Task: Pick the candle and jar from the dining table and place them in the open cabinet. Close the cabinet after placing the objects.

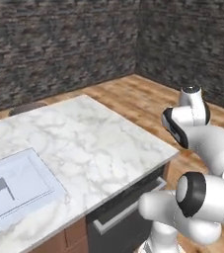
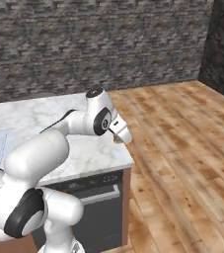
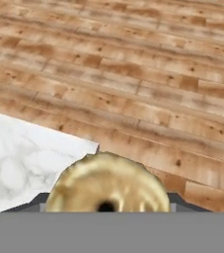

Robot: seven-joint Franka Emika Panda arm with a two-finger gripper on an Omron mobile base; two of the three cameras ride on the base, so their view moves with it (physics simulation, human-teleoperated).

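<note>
The gold candle [image 3: 107, 185] is sitting clamped between the jaws, hanging above the marble tabletop [image 3: 19, 158] corner and the wooden floor [image 3: 133, 74].

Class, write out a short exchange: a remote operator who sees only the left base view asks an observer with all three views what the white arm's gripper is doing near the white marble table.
Operator: From here I can't tell whether the two-finger gripper has anything in it.
Observer: In the hand view, a small ridged yellow-gold candle sits between its dark tips, and the gripper is closed on it.
Operator: Where is the hand relative to the white marble dining table?
Observer: In the right base view it hangs just past the table's corner, above the brown wooden plank floor.
</note>
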